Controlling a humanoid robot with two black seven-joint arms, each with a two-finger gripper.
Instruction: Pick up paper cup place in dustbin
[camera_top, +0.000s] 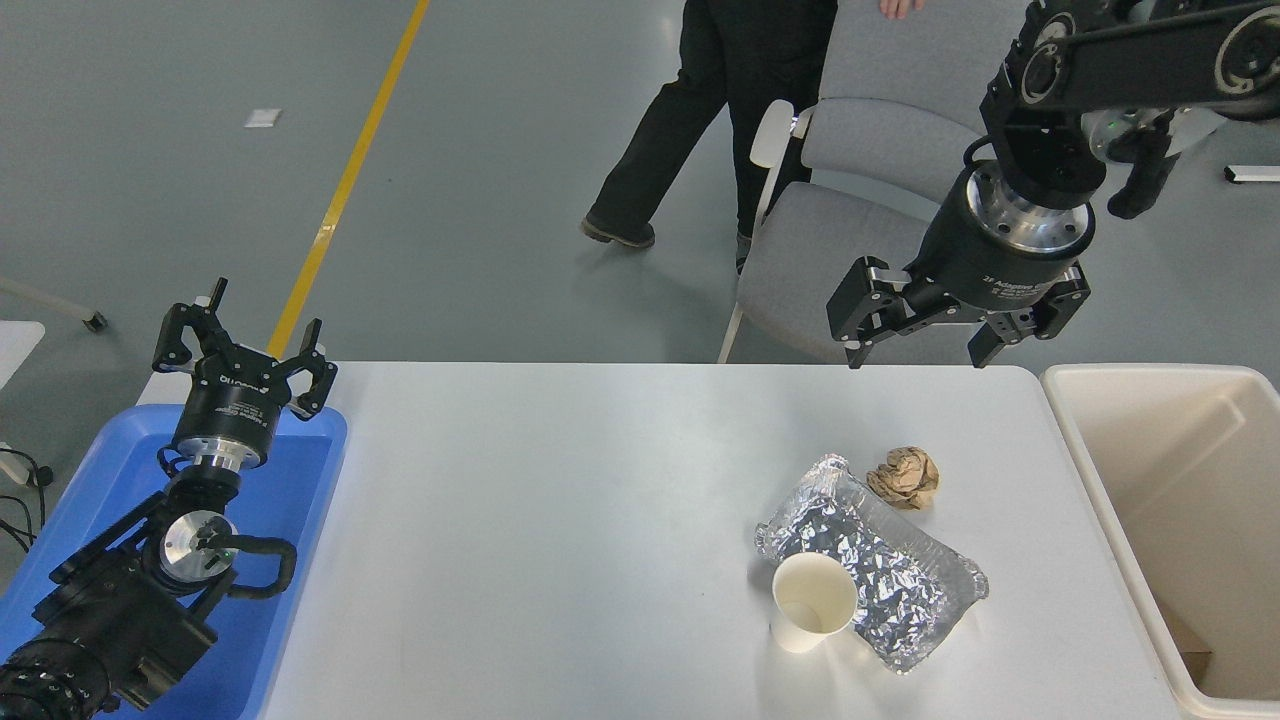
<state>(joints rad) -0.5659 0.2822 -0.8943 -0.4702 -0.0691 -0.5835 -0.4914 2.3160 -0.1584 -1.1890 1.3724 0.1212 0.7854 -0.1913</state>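
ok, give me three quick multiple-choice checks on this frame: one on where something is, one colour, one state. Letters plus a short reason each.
1. Where is the paper cup?
A. in the dustbin
B. on the table against the foil tray
C. in the blue tray

2. What colour is the crumpled paper ball?
A. brown
B. green
C. red

3. What is the right hand doing?
A. shut on the cup
B. resting inside the dustbin
C. open, empty, up over the table's far edge

Answers:
1. B, it stands at the near edge of the foil tray, outside the dustbin.
2. A, it is tan-brown.
3. C, its fingers are spread with nothing between them.
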